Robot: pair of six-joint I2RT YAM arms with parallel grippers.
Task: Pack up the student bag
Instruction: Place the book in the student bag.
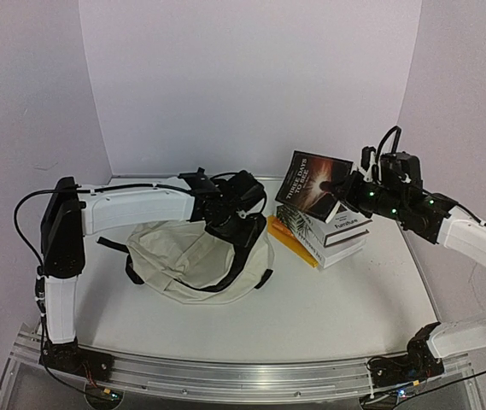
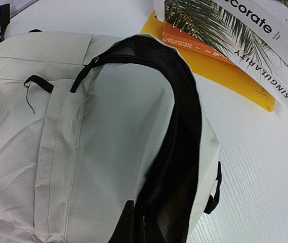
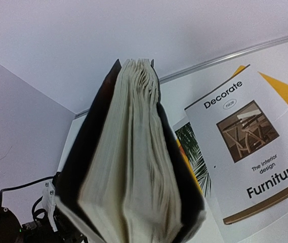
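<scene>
Pale lilac walls, a white surface (image 1: 336,299), two arms bolted at the near edge.

Student bag (image 1: 183,260): lies flat, left of centre. The cream fabric is slumped and creased, and the black-lined mouth faces the book stack (image 1: 341,235) to its right. A yellow book (image 2: 224,76) at the stack's foot sits just beside the bag's rim.

Left arm (image 1: 131,205): reaches over the bag. Left jaws are clenched at the zip-edged rim of the mouth, seemingly pinching the fabric there; the wrist view shows the rim running straight into them.

Right arm (image 1: 456,231): right jaws are grasping a dark-covered book (image 1: 309,181), tilted and raised above the stack.

Handling, as judged:
- The bag looks light and soft, with no stiffness of its own.
- The mouth will likely sag shut unless the rim is lifted and kept taut.
- The best hold is the stitched zip edge or a strap, since a loose panel would only bunch.
- The cloth should not slip, but a book corner may snag the lining.
</scene>
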